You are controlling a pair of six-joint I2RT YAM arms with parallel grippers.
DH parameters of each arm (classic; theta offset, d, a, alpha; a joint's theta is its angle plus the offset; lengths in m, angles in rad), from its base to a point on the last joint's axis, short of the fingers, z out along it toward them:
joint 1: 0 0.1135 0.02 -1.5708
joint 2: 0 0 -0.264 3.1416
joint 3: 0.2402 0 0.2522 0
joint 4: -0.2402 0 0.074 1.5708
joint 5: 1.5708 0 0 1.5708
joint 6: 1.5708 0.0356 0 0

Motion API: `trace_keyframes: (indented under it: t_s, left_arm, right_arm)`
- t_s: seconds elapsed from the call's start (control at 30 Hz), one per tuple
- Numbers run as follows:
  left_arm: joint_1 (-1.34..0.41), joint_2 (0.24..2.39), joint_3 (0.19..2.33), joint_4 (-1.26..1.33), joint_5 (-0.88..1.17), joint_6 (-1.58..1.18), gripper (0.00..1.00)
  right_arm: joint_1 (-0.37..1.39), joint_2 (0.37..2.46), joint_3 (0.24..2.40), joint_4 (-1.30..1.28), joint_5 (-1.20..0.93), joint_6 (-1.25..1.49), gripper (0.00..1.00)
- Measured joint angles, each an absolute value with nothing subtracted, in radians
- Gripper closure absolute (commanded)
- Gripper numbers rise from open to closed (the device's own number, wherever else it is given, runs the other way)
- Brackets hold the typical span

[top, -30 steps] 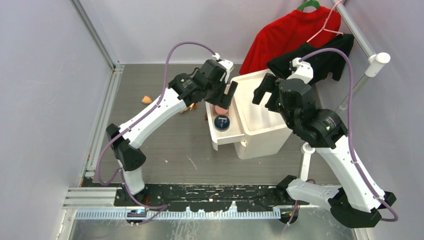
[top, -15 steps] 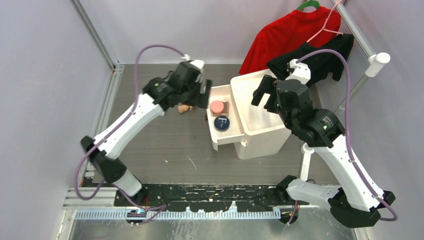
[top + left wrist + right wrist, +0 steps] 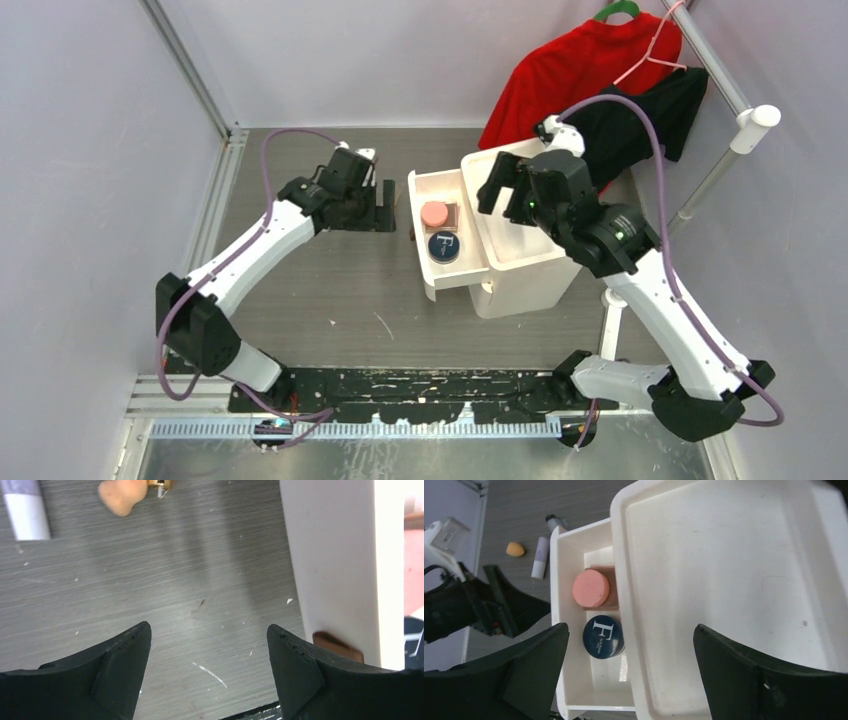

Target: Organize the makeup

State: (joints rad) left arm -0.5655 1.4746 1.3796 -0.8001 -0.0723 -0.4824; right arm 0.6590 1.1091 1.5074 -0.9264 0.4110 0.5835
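Makeup (image 3: 443,246) is half sorted. The navy compact (image 3: 603,636) and a round pink piece (image 3: 591,588) lie in the open drawer (image 3: 557,580), seemingly stowed, while the white tube (image 3: 27,510) and peach sponge (image 3: 120,497) wait on the surface (image 3: 200,565). Left pincer (image 3: 208,630) hangs spread and empty beside the drawer, near those loose pieces. Right pincer (image 3: 630,630) — also wide apart, holding nothing — hovers over the top tray (image 3: 724,580).

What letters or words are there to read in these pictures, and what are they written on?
"F": a big white letter on the lid of the navy compact, which lies in the drawer.
Small white print just under the F: too small to read.
No other text can be read in any view.
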Motion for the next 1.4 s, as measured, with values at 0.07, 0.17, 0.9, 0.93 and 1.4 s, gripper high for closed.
trace_keyframes:
  t_s: [0.07, 0.17, 0.9, 0.93, 1.4]
  left_arm:
    - [-0.566, 1.510, 1.380, -0.762, -0.048, -0.482, 0.14]
    - [-0.566, 1.551, 1.383, -0.719, 0.001, -0.487, 0.15]
    - [-0.607, 1.683, 1.416, -0.587, 0.121, -0.593, 0.19]
    - [-0.610, 1.684, 1.418, -0.587, 0.115, -0.596, 0.19]
    - [-0.721, 1.667, 1.408, -0.575, 0.000, -0.707, 0.20]
  right_arm:
    - [0.657, 1.140, 1.503, -0.905, 0.344, 0.593, 0.00]
    - [0.644, 1.186, 1.478, -0.863, 0.250, 0.609, 0.00]
    - [0.490, 1.181, 1.288, -0.662, -0.046, 0.741, 0.00]
    - [0.488, 1.178, 1.285, -0.659, -0.046, 0.744, 0.00]
    - [0.474, 1.150, 1.275, -0.686, -0.012, 0.744, 0.00]
